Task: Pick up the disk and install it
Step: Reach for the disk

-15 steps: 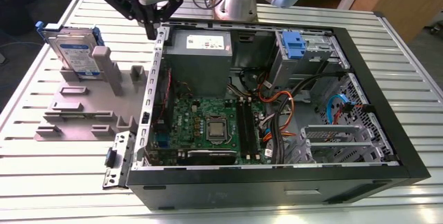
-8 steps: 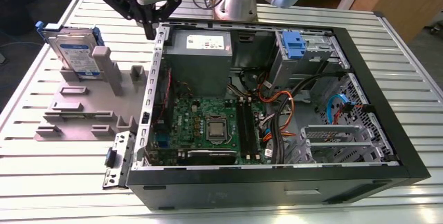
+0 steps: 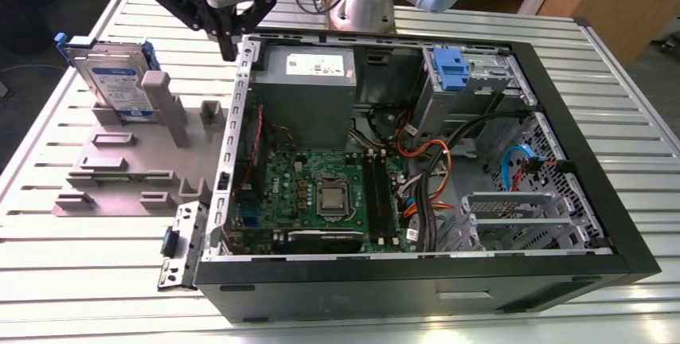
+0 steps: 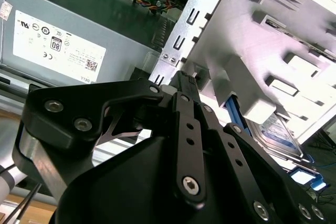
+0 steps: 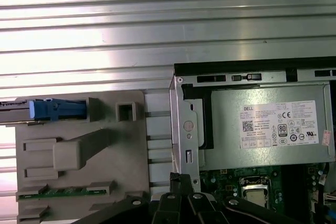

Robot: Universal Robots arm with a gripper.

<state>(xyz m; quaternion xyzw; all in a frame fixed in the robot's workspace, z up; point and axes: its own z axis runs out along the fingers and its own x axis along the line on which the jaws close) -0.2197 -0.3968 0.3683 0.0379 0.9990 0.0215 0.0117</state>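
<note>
Hovering over case [image 3: 242,113] side wall near power supply [image 3: 308,81] corner with gripper [image 3: 228,51]. Pinched closed tip to tip in both wrist views, holding nothing. Spotting disk [image 3: 111,81] outside case, standing upright on edge in grey fixture [image 3: 117,177] on table [image 3: 64,280]. Sits toward exterior view's left of gripper, apart, no contact. Shows disk [image 5: 52,109] edge-on with blue rail in first wrist view, slotted at fixture's side away from case. Catches disk [image 4: 275,129] peeking past fixture in second wrist view. Not yet lifted or installed.
</note>
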